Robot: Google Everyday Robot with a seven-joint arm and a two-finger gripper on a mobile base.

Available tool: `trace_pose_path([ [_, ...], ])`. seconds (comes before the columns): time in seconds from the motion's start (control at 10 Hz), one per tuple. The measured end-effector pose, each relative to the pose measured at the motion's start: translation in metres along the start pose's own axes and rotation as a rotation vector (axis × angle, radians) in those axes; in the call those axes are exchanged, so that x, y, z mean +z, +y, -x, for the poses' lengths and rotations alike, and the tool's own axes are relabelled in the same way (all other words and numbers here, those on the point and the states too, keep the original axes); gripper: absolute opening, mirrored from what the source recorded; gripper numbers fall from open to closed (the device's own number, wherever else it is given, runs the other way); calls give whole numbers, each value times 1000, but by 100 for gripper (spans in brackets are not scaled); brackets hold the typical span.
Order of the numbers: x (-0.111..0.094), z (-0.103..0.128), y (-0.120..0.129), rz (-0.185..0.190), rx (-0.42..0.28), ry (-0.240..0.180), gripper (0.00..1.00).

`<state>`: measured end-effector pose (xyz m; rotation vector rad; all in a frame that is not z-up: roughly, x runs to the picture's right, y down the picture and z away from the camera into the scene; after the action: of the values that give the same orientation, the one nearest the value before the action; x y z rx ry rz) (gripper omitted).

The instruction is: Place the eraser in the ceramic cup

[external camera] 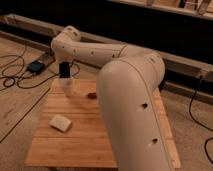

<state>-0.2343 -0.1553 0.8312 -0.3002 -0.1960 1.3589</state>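
While a pale block (60, 122) lies nearest on the wooden worktop (75, 145), a small reddish item (91, 95) sits farther back. Beyond, at the far-left corner: tool (65, 76) clamped on eraser (64, 69), directly above ceramic cup (68, 88).

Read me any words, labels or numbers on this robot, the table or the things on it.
None can be read. The arm, the gripper above the ceramic cup, the pale block and the wooden table show no lettering; markings on the dark box on the floor cannot be made out.
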Motion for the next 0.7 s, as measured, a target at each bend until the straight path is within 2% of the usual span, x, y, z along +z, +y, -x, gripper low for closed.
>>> trace_pose_path([
  [0.3, 29, -27, 4, -9, 23, 5, 0],
  [0.7, 50, -37, 2, -26, 21, 5, 0],
])
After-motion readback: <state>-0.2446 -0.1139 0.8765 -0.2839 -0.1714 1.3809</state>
